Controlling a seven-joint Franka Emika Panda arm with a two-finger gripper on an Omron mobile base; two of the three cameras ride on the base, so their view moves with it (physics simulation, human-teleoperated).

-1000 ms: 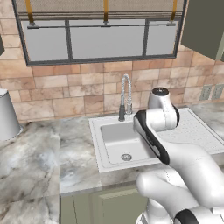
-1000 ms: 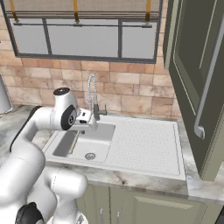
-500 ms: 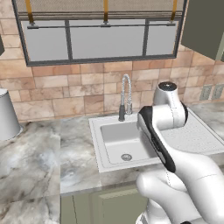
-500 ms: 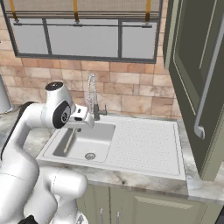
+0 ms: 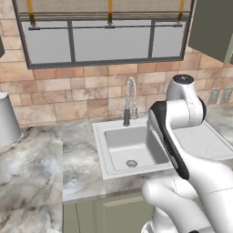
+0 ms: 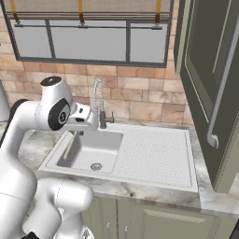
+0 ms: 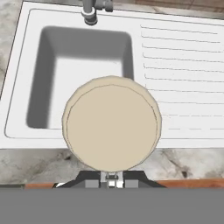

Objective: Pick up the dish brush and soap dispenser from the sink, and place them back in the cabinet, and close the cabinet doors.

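- Claw point(image 7: 111, 177) was clamped shut on the dish brush point(image 7: 111, 124); in the hand view the round beige head sat right above the fingertips and faced the camera, hiding the handle.
- Brush was up in the air over the sink point(image 7: 183, 70), its head overlapping the basin's near edge and the front rim as seen from the hand.
- Behind the brush I could see the grey basin, the ribbed drainboard beside it and the base of the faucet point(image 7: 92, 9) at the far rim.
- In the right base view the hand end of the arm was just left of the faucet point(image 6: 99, 103), above the basin's back left part; the claw itself was too small there to read.
- In the left base view the arm's upper links stood in front of the sink's right side point(image 5: 132, 148), covering part of the drainboard.
- Cabinet door point(image 6: 212, 79) with its long silver bar handle stood at the right edge of the right base view, swung out over the bench point(image 6: 205, 196).
- Marble bench point(image 5: 32, 168) ran left of the sink, a white roll point(image 5: 8, 119) at its far left.
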